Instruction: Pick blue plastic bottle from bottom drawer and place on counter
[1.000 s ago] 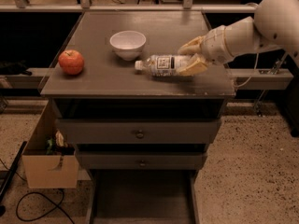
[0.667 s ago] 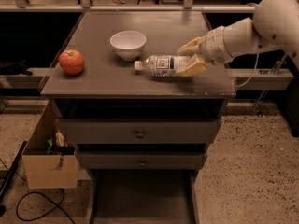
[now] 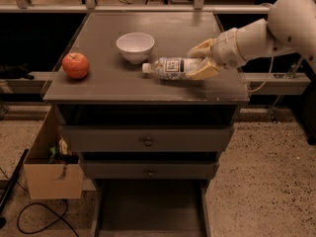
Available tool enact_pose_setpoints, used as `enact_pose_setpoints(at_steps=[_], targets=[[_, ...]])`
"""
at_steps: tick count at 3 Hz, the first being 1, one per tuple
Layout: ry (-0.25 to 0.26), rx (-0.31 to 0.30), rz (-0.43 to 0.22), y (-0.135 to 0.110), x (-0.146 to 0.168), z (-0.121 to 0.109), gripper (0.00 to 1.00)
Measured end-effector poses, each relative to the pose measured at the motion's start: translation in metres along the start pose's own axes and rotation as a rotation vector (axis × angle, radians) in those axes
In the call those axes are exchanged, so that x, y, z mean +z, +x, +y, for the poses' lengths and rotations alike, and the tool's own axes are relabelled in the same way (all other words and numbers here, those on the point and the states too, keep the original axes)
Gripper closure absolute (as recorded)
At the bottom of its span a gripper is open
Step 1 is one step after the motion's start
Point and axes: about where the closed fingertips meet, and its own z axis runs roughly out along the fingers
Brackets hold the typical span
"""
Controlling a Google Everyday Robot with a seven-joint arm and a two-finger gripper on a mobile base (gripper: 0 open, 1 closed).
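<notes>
The blue plastic bottle [image 3: 174, 67] lies on its side on the counter [image 3: 113, 80], white cap pointing left. My gripper [image 3: 201, 60] reaches in from the right. Its tan fingers [image 3: 203, 72] sit on either side of the bottle's base end and are opening. The bottle rests on the counter surface. The bottom drawer [image 3: 148, 209] stands pulled out below the cabinet, and its dark floor shows nothing in it.
A white bowl [image 3: 135, 47] stands just behind the bottle's cap. A red apple [image 3: 75, 65] sits at the counter's left edge. Two knobbed drawers [image 3: 146, 141] are closed. A cardboard box [image 3: 52, 174] and cables lie on the floor at left.
</notes>
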Motion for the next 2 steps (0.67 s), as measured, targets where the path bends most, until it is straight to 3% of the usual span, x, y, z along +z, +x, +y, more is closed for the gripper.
enact_pose_setpoints(at_steps=[1,2], targets=[[0.0,0.0,0.0,0.0,0.0001,0.0,0.0],[0.0,0.0,0.0,0.0,0.0001,0.0,0.0]])
